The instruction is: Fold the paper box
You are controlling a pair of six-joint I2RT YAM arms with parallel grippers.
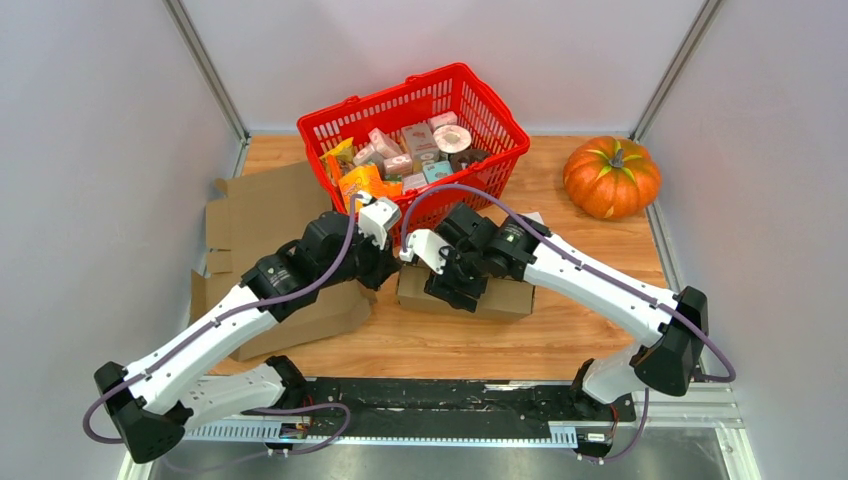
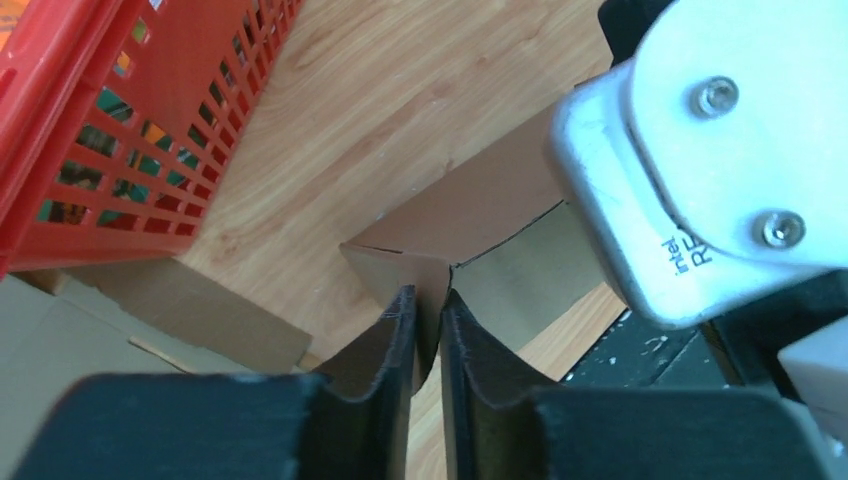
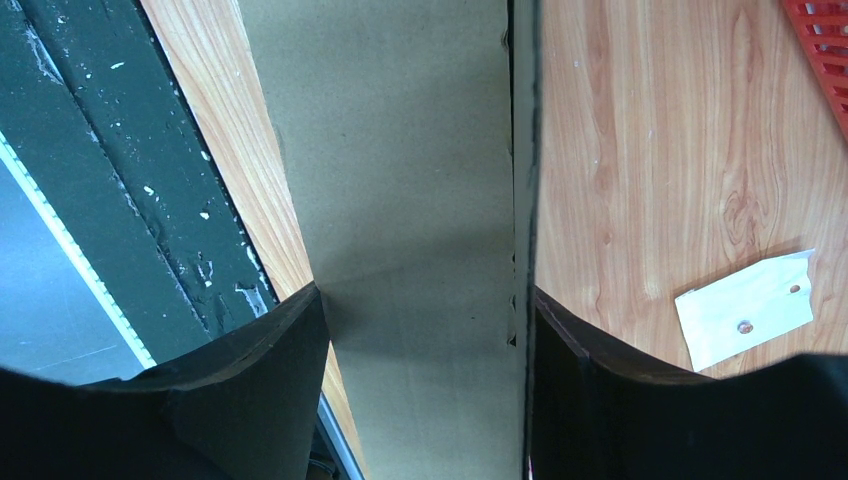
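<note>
Paper box (image 1: 505,297) sits mid-frame in top view on the worktop (image 1: 480,345), just below the red basket (image 1: 497,107); L gripper (image 2: 428,325) has fingers (image 2: 395,345) nearly pressed together, pinching a corner flap of the box. R gripper (image 3: 425,400) has fingers (image 3: 250,390) spread w/ a cardboard panel filling the gap btw them, can't tell if they squeeze it. Only legible text: "intel RE", cut off, on the silver camera housing (image 2: 700,150) at upper right of L wrist view; pkg labels in basket too small to read.

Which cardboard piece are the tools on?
The small box in front of the red basket: left tool pinches its corner, right tool spans it. The flattened cardboard lies aside at left.
</note>
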